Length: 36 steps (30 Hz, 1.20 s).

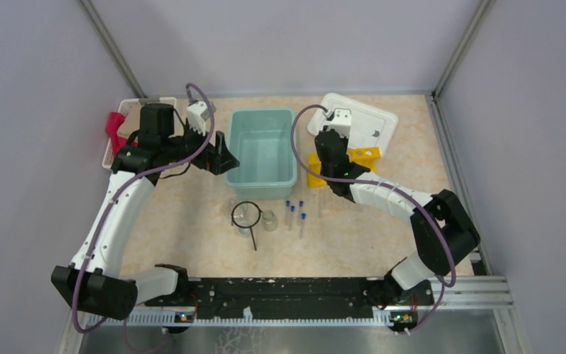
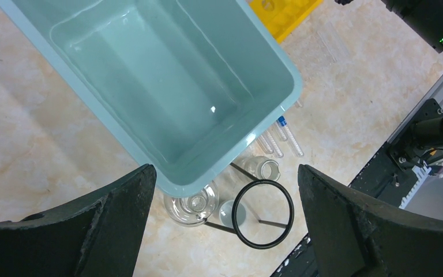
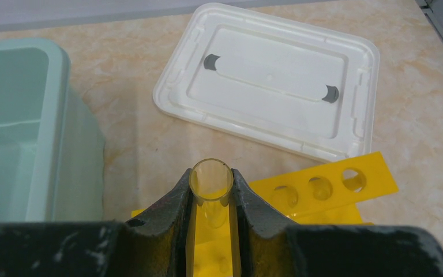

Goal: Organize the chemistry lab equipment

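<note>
From above, capped test tubes (image 1: 295, 214), beakers (image 1: 269, 220) and wire ring (image 1: 253, 236) lay before the teal bin (image 1: 261, 144). Left wrist: left gripper (image 2: 225, 171) gaped over it. Right wrist: right gripper (image 3: 211, 190) clamped a tube (image 3: 210, 201) above the yellow rack (image 3: 323, 184); misaligned, it might catch a hole's edge and slip

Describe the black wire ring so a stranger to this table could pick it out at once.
Start at the big teal bin in the middle. Just off its near wall stand clear beakers and lie blue-capped test tubes. The black wire ring is the only dark thing there: a thin hoop on three straight legs.
</note>
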Motion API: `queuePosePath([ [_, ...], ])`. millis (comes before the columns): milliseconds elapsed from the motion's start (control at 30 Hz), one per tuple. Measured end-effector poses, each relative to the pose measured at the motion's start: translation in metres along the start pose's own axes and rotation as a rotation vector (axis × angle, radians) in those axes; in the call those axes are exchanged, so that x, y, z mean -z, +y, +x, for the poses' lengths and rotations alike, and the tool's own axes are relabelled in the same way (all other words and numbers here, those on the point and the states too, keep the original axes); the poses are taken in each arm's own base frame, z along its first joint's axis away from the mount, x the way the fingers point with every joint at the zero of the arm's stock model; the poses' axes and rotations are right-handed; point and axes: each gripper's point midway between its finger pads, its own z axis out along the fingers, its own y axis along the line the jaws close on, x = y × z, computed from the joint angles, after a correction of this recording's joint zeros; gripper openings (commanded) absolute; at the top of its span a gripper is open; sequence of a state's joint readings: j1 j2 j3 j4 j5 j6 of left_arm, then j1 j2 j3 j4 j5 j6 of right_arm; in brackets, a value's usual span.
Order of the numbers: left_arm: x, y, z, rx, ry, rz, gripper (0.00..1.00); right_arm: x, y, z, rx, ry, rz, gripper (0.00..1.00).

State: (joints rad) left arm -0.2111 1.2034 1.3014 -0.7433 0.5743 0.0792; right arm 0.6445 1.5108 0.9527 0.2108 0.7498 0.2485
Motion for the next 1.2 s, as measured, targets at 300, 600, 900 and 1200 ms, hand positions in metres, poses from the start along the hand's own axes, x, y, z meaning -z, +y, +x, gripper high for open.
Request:
queuePosePath([
  [300,0.002,0.002,-0.002,-0.014,-0.009,-0.017,0.99,0.0,0.001,0.012,-0.012,0.012,-0.016,0.15],
  [600,0.002,0.006,-0.003,-0.028,-0.011,-0.036,0.99,0.001,0.003,0.019,-0.016,0.026,-0.03,0.3],
  [900,0.004,0.006,-0.008,-0.04,-0.024,-0.045,0.99,0.002,0.005,0.022,-0.016,0.038,-0.046,0.51],
  [1200,0.008,0.006,-0.011,-0.046,-0.03,-0.053,0.99,0.023,-0.003,0.009,-0.021,0.106,-0.043,0.56],
])
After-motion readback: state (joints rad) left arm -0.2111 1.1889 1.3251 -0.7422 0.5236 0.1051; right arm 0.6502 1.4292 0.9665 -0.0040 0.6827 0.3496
